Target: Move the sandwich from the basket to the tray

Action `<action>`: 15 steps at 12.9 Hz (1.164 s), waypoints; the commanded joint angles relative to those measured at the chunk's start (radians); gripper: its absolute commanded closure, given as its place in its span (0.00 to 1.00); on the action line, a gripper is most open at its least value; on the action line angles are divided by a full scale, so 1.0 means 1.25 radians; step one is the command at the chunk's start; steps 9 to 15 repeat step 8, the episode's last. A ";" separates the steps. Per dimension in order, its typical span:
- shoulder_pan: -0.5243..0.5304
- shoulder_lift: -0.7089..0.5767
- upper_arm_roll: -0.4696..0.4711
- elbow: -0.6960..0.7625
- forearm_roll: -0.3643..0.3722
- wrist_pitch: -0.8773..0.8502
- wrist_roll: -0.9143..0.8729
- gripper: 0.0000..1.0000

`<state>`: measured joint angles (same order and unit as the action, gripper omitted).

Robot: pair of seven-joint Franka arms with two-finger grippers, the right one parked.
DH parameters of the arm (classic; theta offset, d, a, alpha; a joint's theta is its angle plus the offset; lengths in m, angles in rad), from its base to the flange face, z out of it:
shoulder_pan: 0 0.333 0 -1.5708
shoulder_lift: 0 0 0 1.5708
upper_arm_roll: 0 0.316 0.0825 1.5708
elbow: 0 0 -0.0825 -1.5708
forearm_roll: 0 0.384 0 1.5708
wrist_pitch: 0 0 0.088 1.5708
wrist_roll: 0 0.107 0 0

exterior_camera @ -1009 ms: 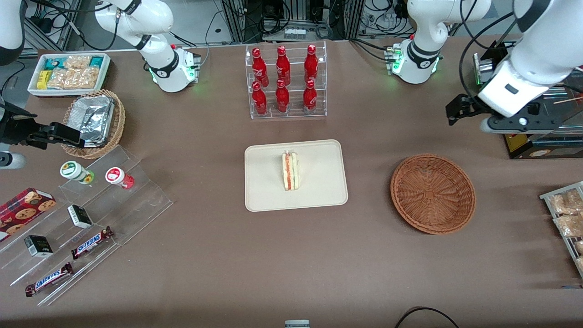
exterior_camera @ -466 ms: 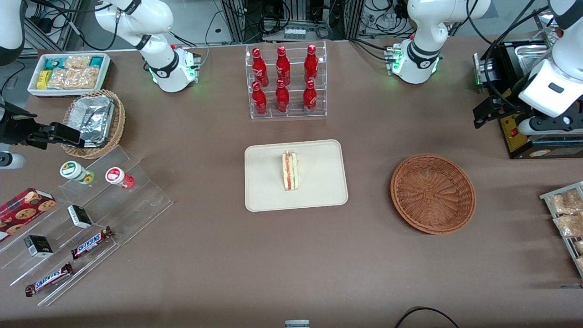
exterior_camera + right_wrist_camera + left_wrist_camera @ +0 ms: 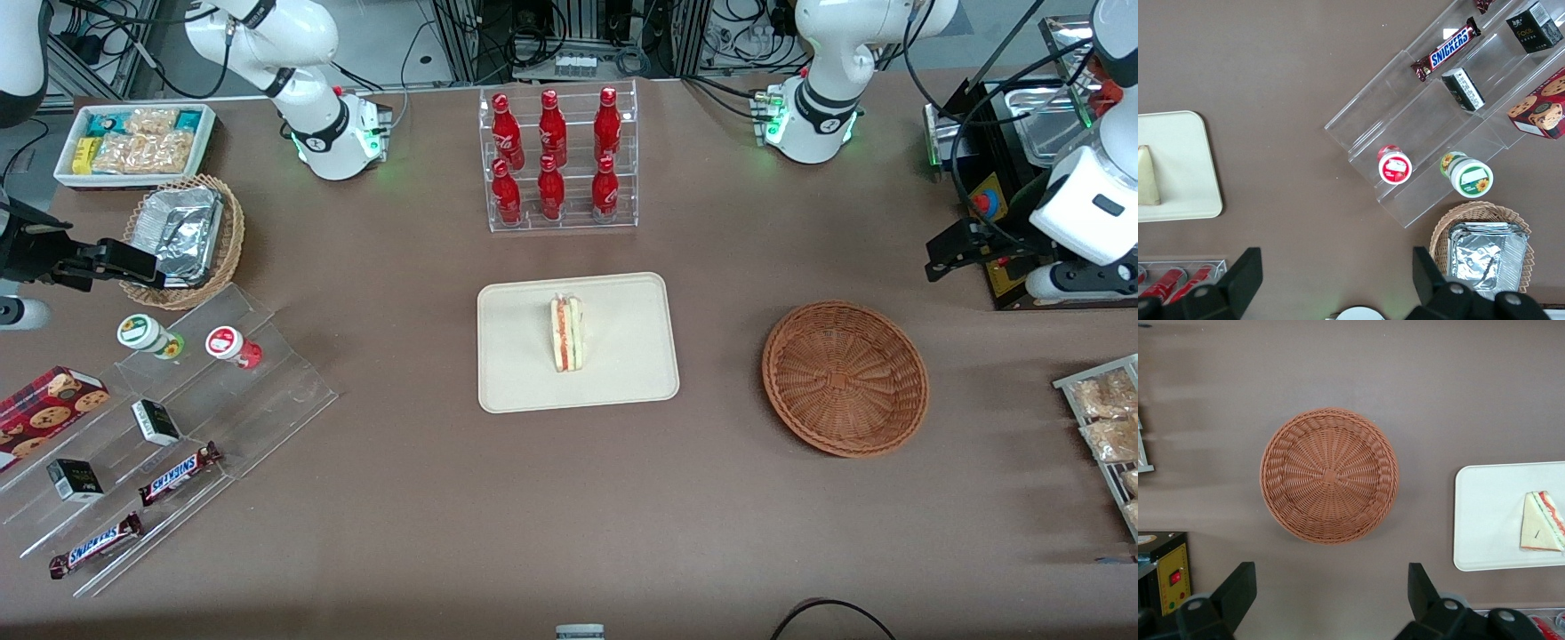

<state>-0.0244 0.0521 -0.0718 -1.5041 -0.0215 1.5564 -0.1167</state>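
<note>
The sandwich (image 3: 566, 333), a pale wedge with red, orange and green layers, stands on its edge in the middle of the cream tray (image 3: 524, 378). The reddish-brown wicker basket (image 3: 845, 378) sits empty beside the tray, toward the working arm's end of the table. My left gripper (image 3: 948, 252) hangs high above the table, farther from the front camera than the basket and well apart from the sandwich. In the left wrist view the gripper (image 3: 1330, 581) is open with nothing between its fingers; below it lie the basket (image 3: 1329, 477), the tray (image 3: 1485, 520) and the sandwich (image 3: 1540, 532).
A clear rack of red bottles (image 3: 557, 160) stands farther from the front camera than the tray. A black appliance (image 3: 1009, 276) and a wire rack of snack packs (image 3: 1102, 418) flank the working arm's end. Clear stepped shelves (image 3: 178, 427) and a tan foil-lined basket (image 3: 182, 236) lie toward the parked arm's end.
My left arm has swung away from the tray toward its own end of the table, the gripper staying open. The sandwich, tray and basket have not moved.
</note>
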 commanded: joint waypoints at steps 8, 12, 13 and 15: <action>0.007 -0.013 -0.008 0.030 0.026 -0.060 0.052 0.00; 0.007 -0.013 -0.008 0.030 0.026 -0.060 0.052 0.00; 0.007 -0.013 -0.008 0.030 0.026 -0.060 0.052 0.00; 0.007 -0.013 -0.008 0.030 0.026 -0.060 0.052 0.00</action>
